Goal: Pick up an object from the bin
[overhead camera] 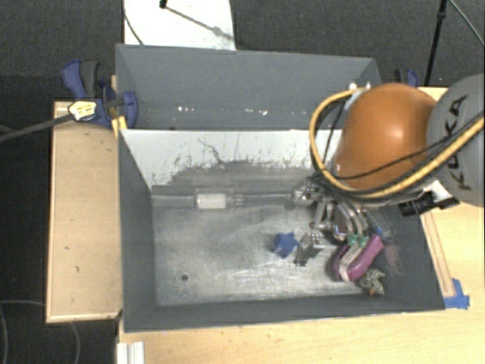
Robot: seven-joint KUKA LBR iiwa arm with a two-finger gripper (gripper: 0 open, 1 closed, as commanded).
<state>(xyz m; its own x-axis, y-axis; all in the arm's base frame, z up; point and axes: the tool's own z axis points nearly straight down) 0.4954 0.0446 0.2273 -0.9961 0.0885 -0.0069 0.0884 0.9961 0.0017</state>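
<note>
The tool hangs low in the bin, toward the near right part, with its tip close to the floor. Just beside it, on the side away from the arm, a small angular blue piece lies flat on the metal. It looks apart from the tool, though only narrowly. On the tool's other side, partly under the arm, sits a purple curved thing with a paler band along it. Just past that, nearer the front wall, is a small greenish-brown lump. Farther off, beyond the blue piece and toward the back wall, a clear tube with a white middle lies along the foot of the slope.

The big orange cover and the yellow and black cables looped round it hide the tool's upper part and the bin's right back corner. The tool's lower end is a tangle of dark and shiny metal. I cannot tell how far open it is, nor whether it has hold of anything. A dark bit right under it could be part of the tool or a loose thing; I can't say which.

Past the blue piece, away from the arm, the floor is bare scratched metal right to the far side wall. On the arm's side, the purple thing and the right wall stand close.
</note>
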